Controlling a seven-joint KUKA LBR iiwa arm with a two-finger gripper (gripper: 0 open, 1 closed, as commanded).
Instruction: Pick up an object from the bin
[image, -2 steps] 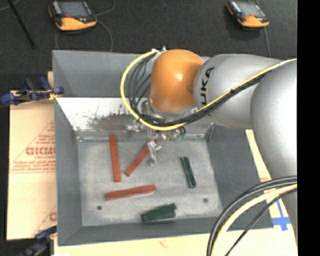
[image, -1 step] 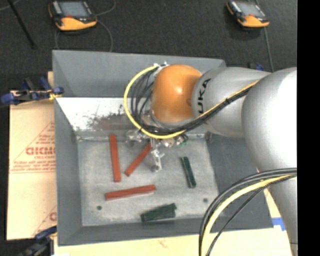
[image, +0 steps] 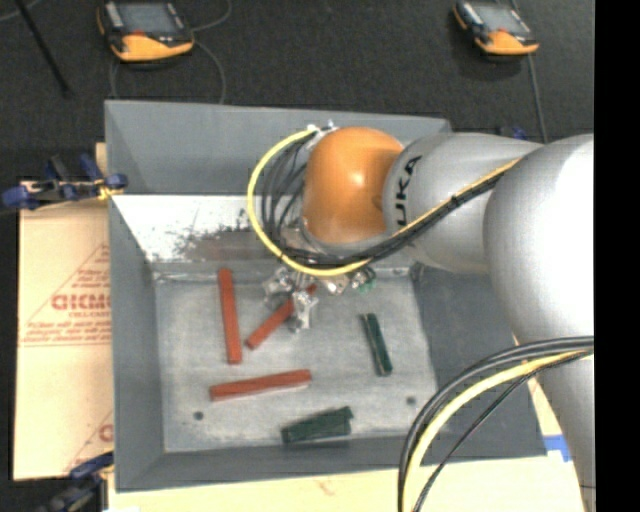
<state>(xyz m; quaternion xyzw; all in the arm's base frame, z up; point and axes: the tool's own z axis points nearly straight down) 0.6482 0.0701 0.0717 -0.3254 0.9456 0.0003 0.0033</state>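
My gripper (image: 291, 302) is low in the bin's middle back, under the orange wrist cover. Its metal fingertips stand at the upper end of a short red stick (image: 266, 329) that lies slanted on the floor. Whether the fingers close on that stick is not clear from here. A longer red stick (image: 231, 314) lies nearly upright just left of it. Another red stick (image: 260, 385) lies flat across the floor below them.
A dark green stick (image: 377, 343) lies right of the gripper. A dark green block (image: 317, 426) rests near the front wall. The arm and its cables cover the bin's back right.
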